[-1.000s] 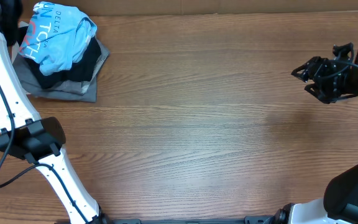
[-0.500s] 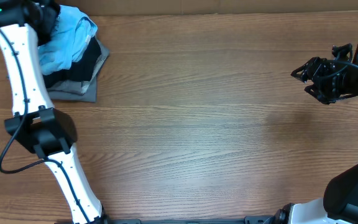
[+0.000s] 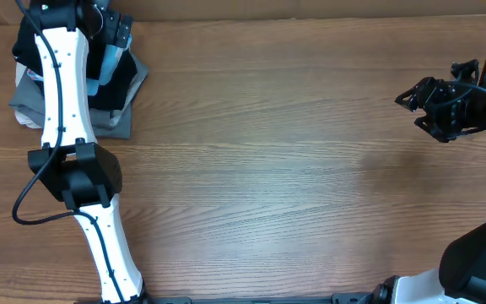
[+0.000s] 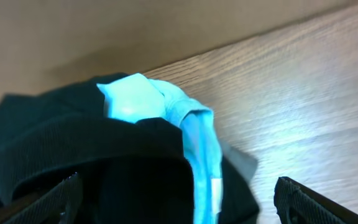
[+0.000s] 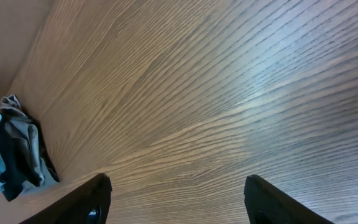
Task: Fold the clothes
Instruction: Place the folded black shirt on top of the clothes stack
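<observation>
The black shirt [image 4: 73, 155] lay bunched on the pile of clothes at the far left corner of the tabletop [image 3: 294, 169], on top of a grey garment [image 3: 112, 127], with a light blue shirt [image 4: 132, 102] poking out from under its edge. The left pincer [image 4: 182, 194] hung just above that pile with its fingers spread wide and gripping nothing. The right pincer [image 5: 178, 199] hovered over bare wood near the right edge of the tabletop, well apart from the pile, its fingers also open and empty.
</observation>
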